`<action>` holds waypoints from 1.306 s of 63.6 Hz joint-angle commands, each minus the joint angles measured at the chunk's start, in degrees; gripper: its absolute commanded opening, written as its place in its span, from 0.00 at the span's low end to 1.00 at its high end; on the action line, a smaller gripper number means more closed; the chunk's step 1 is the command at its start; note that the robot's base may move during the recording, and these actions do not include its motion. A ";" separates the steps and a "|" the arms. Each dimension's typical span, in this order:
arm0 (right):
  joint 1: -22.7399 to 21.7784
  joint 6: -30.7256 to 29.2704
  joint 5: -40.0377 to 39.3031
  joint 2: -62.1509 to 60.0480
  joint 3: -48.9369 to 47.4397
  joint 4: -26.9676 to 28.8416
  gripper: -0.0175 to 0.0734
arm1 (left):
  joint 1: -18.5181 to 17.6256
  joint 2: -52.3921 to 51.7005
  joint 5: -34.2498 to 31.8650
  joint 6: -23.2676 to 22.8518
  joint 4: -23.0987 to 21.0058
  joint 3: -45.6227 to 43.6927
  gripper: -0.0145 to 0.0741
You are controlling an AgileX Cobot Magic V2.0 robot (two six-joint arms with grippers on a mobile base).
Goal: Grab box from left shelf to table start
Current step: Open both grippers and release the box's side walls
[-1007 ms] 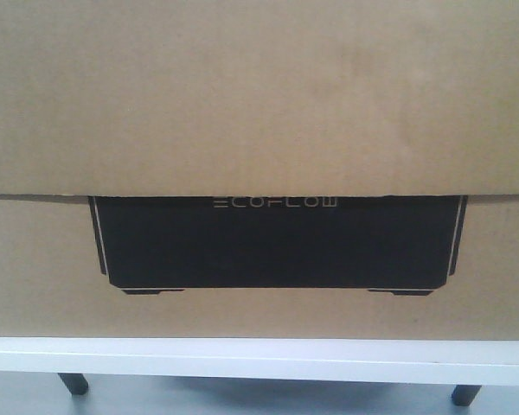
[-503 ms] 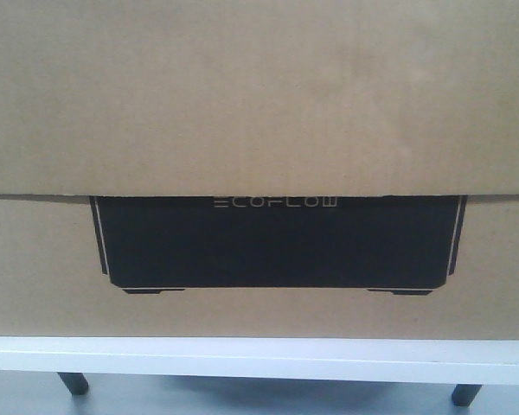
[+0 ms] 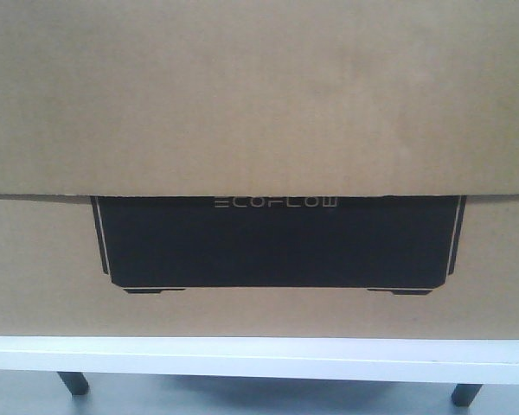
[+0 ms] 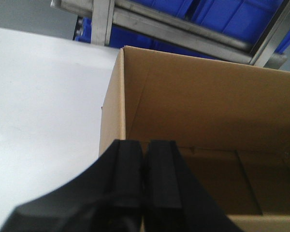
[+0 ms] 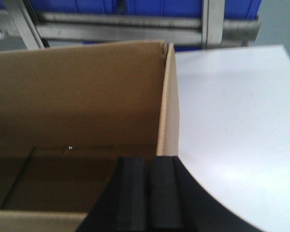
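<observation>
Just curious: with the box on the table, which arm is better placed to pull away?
Neither clearly: left gripper and right gripper sit shut, mirrored at opposite side walls of the box.

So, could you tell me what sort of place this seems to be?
Probably a warehouse or stockroom: metal shelving holding blue plastic bins, and an open cardboard box set on a white table.

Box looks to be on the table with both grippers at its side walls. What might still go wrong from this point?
1. The left gripper and right gripper look closed at the walls of the box; pulling away without opening could drag or tip the open, apparently empty carton.
2. In the front view the box reaches the near edge of the table, so a small pull toward the robot could leave it overhanging.
</observation>
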 commanded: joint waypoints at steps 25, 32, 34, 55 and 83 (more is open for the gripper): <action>-0.05 -0.59 -8.54 -30.33 18.78 -3.46 0.25 | -0.31 -24.21 -20.01 -0.43 3.25 26.33 0.15; -0.05 -0.59 -8.56 -34.72 21.63 -3.46 0.25 | -0.31 -26.25 -22.29 -0.43 3.25 29.62 0.15; -0.05 -0.59 -8.38 -35.68 21.98 -3.46 0.25 | -0.31 -26.53 -22.76 -0.43 3.25 29.98 0.15; -0.05 -0.59 -7.55 -37.05 22.03 -3.46 0.25 | -0.31 -26.63 -22.42 -0.43 3.25 29.98 0.15; -0.05 -0.59 -16.31 -37.68 28.08 -5.90 0.25 | -0.31 -26.63 -22.42 -0.43 3.25 29.98 0.15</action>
